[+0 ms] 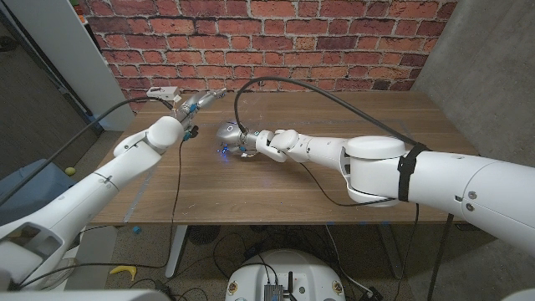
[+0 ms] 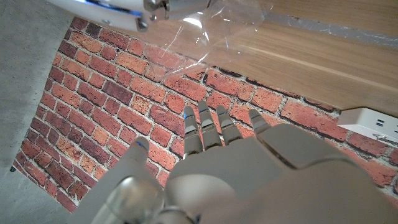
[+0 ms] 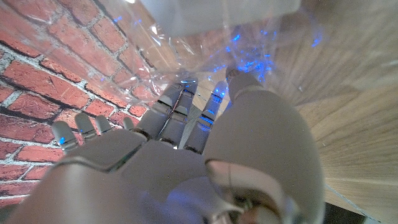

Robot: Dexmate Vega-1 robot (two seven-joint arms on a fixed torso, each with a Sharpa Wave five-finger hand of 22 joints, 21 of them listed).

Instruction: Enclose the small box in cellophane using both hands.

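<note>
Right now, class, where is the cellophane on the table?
In the head view the cellophane lies on the wooden table left of its centre, against the right hand, with the left hand just beyond it.

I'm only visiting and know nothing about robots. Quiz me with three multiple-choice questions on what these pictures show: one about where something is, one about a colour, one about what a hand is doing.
1. Where does the white power strip lie?
A. at the table's far left edge, near the wall
B. at the table's near right corner
C. on the floor

2. What colour is the wall behind the table?
A. plain white
B. red brick
C. green

3. What is the left hand doing?
A. gripping the box
B. holding nothing, fingers apart
C. pressing the table

Answers: 1 A, the head view shows it at the far left edge. 2 B, red bricks show in every view. 3 B, the left wrist view shows its fingers spread, with the cellophane beyond them.
</note>
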